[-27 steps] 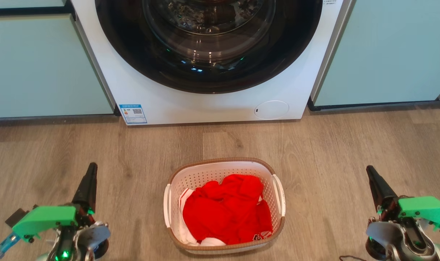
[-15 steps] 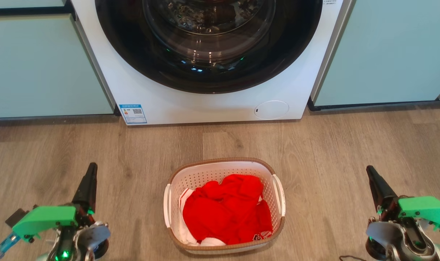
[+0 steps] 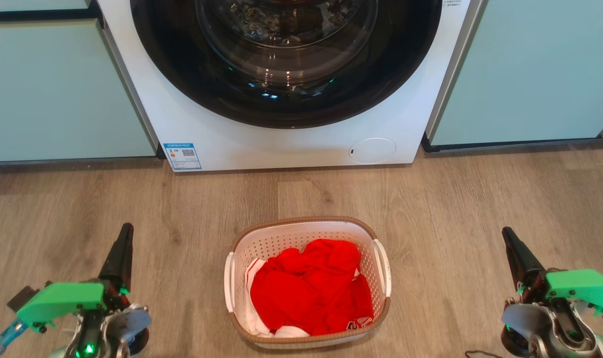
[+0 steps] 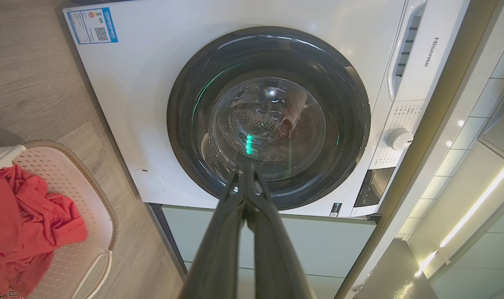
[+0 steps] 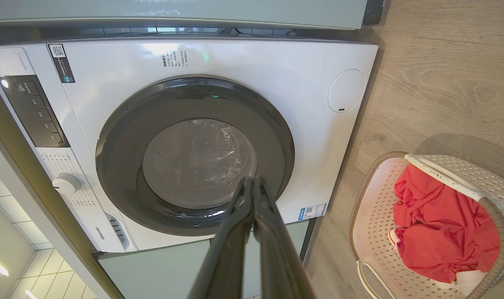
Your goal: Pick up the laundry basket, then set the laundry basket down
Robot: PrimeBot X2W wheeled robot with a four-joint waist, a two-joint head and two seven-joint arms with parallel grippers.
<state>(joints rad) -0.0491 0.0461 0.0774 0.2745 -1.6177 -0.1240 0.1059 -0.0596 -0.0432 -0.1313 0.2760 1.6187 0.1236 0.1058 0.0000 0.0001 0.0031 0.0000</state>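
Observation:
The laundry basket [image 3: 286, 232] stands on the wooden floor in front of me, white and perforated with a brown rim and white side handles, holding red clothing [image 3: 311, 288]. It also appears at the lower left of the left wrist view as the basket [image 4: 92, 216], and at the lower right of the right wrist view as the basket [image 5: 372, 224]. My left gripper [image 3: 126, 228] is shut and hangs well to the basket's left. My right gripper [image 3: 506, 232] is shut and hangs well to its right. Neither touches the basket. In each wrist view the gripper [image 4: 246, 168] and gripper [image 5: 252, 179] show fingertips pressed together, holding nothing.
A white washing machine [image 3: 291, 144] with a dark round door stands straight ahead, flanked by pale green cabinets [image 3: 57, 94]. Bare wooden floor [image 3: 182, 209] lies between the machine and the basket and on both sides.

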